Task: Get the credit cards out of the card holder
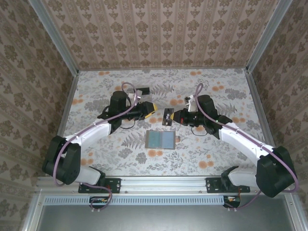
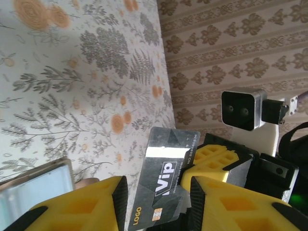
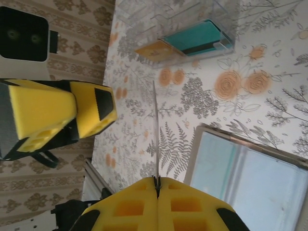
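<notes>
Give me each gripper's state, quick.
Left gripper: jaws open, holding nothing.
Right gripper: jaws closed on a dark credit card.

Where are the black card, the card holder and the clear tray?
Black card (image 2: pixel 161 178), left wrist view, printed face.
Card holder (image 1: pixel 161 139), top view, open inside.
Tray (image 3: pixel 159 21), right wrist view, clear wall.
</notes>
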Available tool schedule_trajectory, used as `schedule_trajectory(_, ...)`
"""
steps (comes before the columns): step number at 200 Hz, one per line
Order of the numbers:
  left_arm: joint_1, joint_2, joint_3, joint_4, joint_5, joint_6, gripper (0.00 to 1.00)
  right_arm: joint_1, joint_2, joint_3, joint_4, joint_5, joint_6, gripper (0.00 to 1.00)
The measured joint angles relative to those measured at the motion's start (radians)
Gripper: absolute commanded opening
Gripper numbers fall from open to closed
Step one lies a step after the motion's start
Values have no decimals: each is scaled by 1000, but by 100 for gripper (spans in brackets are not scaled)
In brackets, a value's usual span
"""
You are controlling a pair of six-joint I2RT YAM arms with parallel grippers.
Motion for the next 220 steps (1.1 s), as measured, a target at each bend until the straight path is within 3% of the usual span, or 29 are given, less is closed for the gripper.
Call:
schedule_trajectory(122, -14, 18, -1, 54, 77, -39, 37, -13, 64, 7, 235, -120, 123, 0)
schedule_trajectory(168, -20, 18, -1, 56, 81, -45, 25, -13, 92, 8, 274, -138, 149, 0)
schedule_trajectory(183, -20, 18, -1, 58, 81, -47, 16, -15, 92, 8, 286, -142, 151, 0)
schedule_trajectory(193, -19, 18, -1, 60, 81, -49, 11, -16, 92, 8, 289, -141, 153, 7)
schedule_trajectory(211, -18, 16, 0, 77, 84, -53, 2, -22, 95, 7, 286, -141, 153, 10)
schedule_trajectory(220, -18, 15, 0, 82, 85, -51, 1, -24, 97, 7, 285, -141, 154, 20)
